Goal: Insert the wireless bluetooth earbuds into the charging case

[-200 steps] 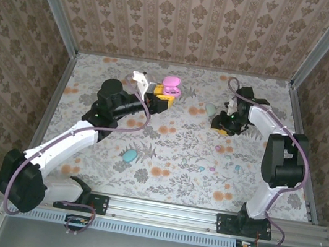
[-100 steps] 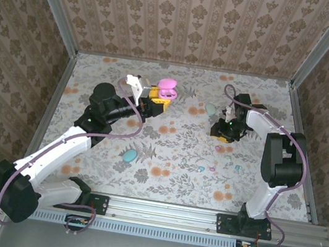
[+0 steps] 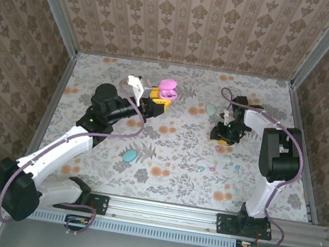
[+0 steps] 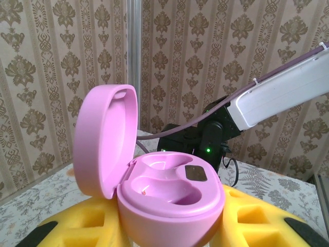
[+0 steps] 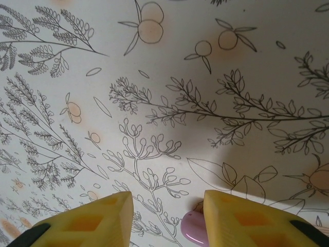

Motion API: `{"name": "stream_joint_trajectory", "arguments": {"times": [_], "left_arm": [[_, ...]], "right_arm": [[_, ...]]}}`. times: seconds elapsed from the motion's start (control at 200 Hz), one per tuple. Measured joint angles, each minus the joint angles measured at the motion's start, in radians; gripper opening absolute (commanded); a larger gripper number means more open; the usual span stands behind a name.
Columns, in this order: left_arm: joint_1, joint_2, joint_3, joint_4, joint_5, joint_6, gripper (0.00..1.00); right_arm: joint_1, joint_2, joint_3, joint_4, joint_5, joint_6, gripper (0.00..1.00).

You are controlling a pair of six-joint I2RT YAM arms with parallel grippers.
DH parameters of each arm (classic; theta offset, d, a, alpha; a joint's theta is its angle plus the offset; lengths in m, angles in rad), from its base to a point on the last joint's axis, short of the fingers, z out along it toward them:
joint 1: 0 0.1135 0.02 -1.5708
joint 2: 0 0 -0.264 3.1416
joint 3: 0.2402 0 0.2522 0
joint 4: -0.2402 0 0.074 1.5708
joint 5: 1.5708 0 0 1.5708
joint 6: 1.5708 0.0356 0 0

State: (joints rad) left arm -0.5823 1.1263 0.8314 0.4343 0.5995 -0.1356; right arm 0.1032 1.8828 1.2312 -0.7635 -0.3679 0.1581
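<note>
Left hand [image 3: 157, 99] grips open charging case [image 4: 169, 195] aloft (right hand [image 5: 165, 206] low, spread).

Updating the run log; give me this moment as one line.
left pincer: holds open, empty pink case | right pincer: open over pink bud on table | step: bud not yet grasped

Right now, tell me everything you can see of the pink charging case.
The pink charging case is a smooth, glossy plastic egg shape, and it is open: its hinged lid stands up on the left in the left wrist view. The base shows two moulded wells, both empty, and a small dark square panel. The left end effector grips it between yellow pads that press on both sides of the base.
</note>
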Motion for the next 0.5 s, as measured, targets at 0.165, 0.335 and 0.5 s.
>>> {"name": "stream_joint_trajectory", "arguments": {"times": [0.165, 0.335, 0.5], "left_arm": [[0.0, -0.001, -0.004, 0.0, -0.003, 0.0, 0.34], [0.0, -0.001, -0.004, 0.0, -0.003, 0.0, 0.34], [0.0, -0.001, -0.004, 0.0, -0.003, 0.0, 0.35]], "right_arm": [[0.0, 0.0, 0.0, -0.015, 0.002, -0.003, 0.43], [0.0, -0.001, -0.011, -0.027, 0.006, -0.006, 0.43], [0.0, -0.002, -0.017, -0.03, 0.012, -0.006, 0.43]]}}
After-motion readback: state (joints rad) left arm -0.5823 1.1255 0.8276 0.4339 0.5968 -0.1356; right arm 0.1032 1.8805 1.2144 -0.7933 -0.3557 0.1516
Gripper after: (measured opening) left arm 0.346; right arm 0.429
